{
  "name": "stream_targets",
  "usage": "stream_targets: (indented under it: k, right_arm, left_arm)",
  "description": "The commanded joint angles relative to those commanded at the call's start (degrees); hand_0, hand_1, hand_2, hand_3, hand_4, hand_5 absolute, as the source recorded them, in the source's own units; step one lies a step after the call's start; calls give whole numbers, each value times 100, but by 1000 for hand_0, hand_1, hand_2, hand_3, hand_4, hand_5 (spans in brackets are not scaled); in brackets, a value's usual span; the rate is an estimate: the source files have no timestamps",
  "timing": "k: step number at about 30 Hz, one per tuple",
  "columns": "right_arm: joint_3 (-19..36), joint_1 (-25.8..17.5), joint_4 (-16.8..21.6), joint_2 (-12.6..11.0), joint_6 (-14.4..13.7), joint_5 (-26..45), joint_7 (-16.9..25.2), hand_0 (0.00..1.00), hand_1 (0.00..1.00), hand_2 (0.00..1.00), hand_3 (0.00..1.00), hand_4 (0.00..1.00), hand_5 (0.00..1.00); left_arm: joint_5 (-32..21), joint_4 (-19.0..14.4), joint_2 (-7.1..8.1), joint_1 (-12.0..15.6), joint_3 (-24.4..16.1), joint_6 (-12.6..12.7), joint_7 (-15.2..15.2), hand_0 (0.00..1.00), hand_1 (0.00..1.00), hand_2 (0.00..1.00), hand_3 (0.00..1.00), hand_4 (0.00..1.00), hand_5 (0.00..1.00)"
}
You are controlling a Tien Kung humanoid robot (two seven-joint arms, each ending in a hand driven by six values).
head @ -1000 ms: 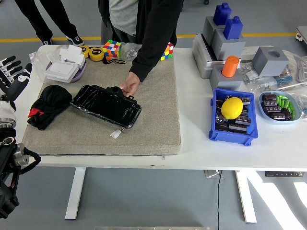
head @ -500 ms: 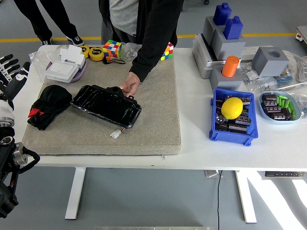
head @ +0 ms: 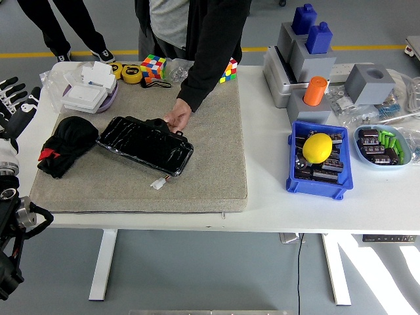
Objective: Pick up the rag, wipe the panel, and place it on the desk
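At the left edge of the worktop (head: 262,197): only the left hand (head: 14,98) is in view, held up off the surface beside the far-left corner, fingers spread and holding nothing. No right hand shows.
Step in hand: by my reading the pick-up has not begun; the hand is near the rag but apart from it.
Rag: a black rag (head: 65,144) with a bit of red at its near-left side lies bunched on the left part of the grey mat (head: 210,164), just beside the panel's left end. I cannot tell whether the two touch.
Why it lies there: it sits on the robot's left side, so the left hand seems the natural one to take it.
Panel: a glossy black panel (head: 146,144) lies slantwise on the mat, left of the middle, with a small white plug at its near-right end.
Person's hand: a person at the far edge rests one hand (head: 177,118) on the panel's far edge, likely to steady it for wiping.
Far-left corner: a white box on a purple dish (head: 88,92), then tape measures and a colourful cube.
Right half: a blue bin (head: 318,161) holding a yellow ball, grey blocks behind it, and a pale bowl (head: 382,146) of small parts near the right edge.
Risk: the person's hand is on the panel, so the wipe should keep clear of it.
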Motion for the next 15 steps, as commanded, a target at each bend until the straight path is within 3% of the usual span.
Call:
stream_targets:
  k: [15]
  right_arm:
    - [32,11,8,-6,5,2,1,556,566,496,522,893,368]
  left_arm:
    - [18,-38,27,-28,4,-7,13,591,659,663,684,870,262]
